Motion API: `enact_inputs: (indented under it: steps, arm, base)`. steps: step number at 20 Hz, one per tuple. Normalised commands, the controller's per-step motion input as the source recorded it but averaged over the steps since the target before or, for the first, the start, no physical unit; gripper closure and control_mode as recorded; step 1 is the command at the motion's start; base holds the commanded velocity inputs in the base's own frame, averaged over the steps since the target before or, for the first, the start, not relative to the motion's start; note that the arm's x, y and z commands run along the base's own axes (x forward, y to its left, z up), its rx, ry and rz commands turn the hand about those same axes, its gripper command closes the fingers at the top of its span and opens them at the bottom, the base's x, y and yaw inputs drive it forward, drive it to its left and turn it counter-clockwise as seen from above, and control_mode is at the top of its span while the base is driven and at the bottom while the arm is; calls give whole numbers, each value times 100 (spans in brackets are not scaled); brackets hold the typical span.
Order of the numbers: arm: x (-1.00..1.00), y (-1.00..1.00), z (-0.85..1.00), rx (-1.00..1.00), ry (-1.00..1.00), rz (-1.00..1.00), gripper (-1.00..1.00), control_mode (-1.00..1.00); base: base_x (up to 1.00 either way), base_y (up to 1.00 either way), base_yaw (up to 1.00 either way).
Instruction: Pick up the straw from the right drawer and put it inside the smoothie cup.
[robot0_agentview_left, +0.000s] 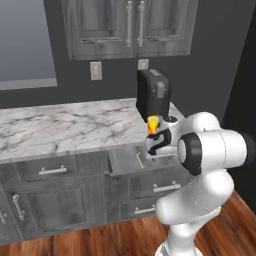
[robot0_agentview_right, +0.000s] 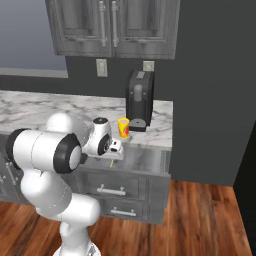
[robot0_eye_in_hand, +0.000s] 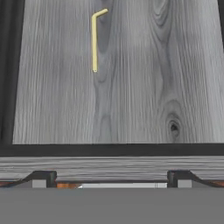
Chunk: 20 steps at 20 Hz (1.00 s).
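The right drawer is pulled out below the counter, its grey wood-grain floor bare except for the straw. The thin yellow-green straw lies flat toward the drawer's back, bent end farthest from me. My gripper hangs open above the drawer's front edge, its fingertips wide apart with nothing between them. From the left base, the straw lies in the drawer just left of the gripper. The small yellow-orange smoothie cup stands upright on the counter behind my hand.
A tall black appliance stands on the marble counter right behind the cup. Closed drawer fronts with silver handles sit below the open drawer. Open wooden floor lies beyond the counter's right end.
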Motion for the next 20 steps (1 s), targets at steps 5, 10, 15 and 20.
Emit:
enact_inputs:
  steps: [5, 10, 15, 20]
  arm:
    - [31, 0, -33, 0, 0, 0, -100, -100]
    - [33, 0, -34, 0, 1, 0, -100, -100]
    - [33, 0, -30, 0, 1, 0, -100, -100]
    - [25, 0, -31, 0, 2, 0, -100, -100]
  base:
    - [0, 0, 0]
    - [0, 0, 0]
    - [0, 0, 0]
    - [0, 0, 0]
